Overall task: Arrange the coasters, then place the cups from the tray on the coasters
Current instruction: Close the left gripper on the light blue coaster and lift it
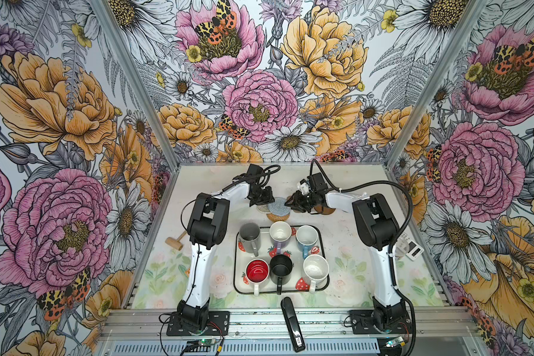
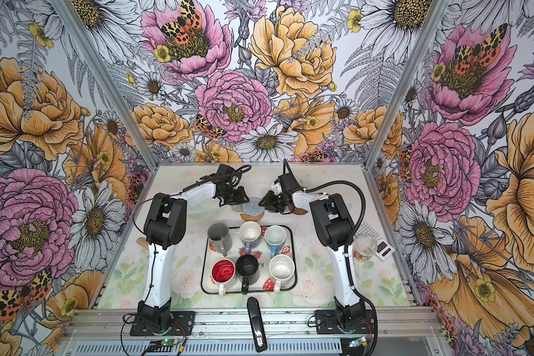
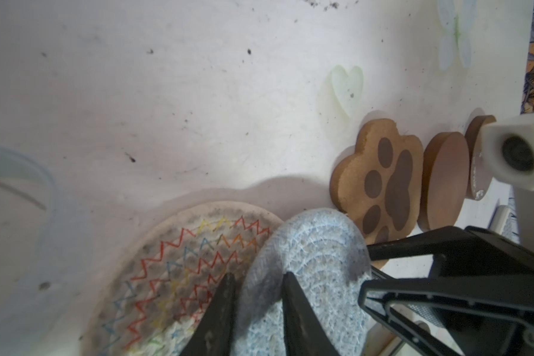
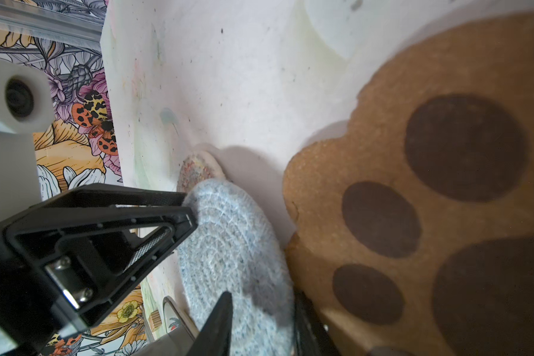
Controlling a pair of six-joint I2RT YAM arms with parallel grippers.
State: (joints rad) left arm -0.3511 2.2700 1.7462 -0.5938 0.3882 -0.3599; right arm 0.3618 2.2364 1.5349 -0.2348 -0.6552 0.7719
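Note:
The coasters lie bunched at the back of the table. My left gripper (image 3: pixel 258 279) and right gripper (image 4: pixel 262 299) both stand at the grey-blue crocheted coaster (image 1: pixel 279 206), from opposite sides. Its rim humps up between the left fingers. One right finger rests on it and the other sits at its rim beside the paw coaster (image 4: pixel 413 191). A cream coaster with zigzag stitching (image 3: pixel 179 265) and a tan rattan coaster (image 1: pixel 278 216) lie partly under it. Two brown discs (image 3: pixel 444 182) follow the paw. Several cups stand on the strawberry tray (image 1: pixel 241 265), among them grey (image 1: pixel 249 235) and black (image 1: pixel 280 265).
A small wooden mallet (image 1: pixel 174 242) lies left of the tray. A black stapler-like bar (image 1: pixel 292 323) lies at the front edge. A clear glass (image 2: pixel 364 246) and a white timer (image 1: pixel 413 251) sit at the right wall behind the right arm.

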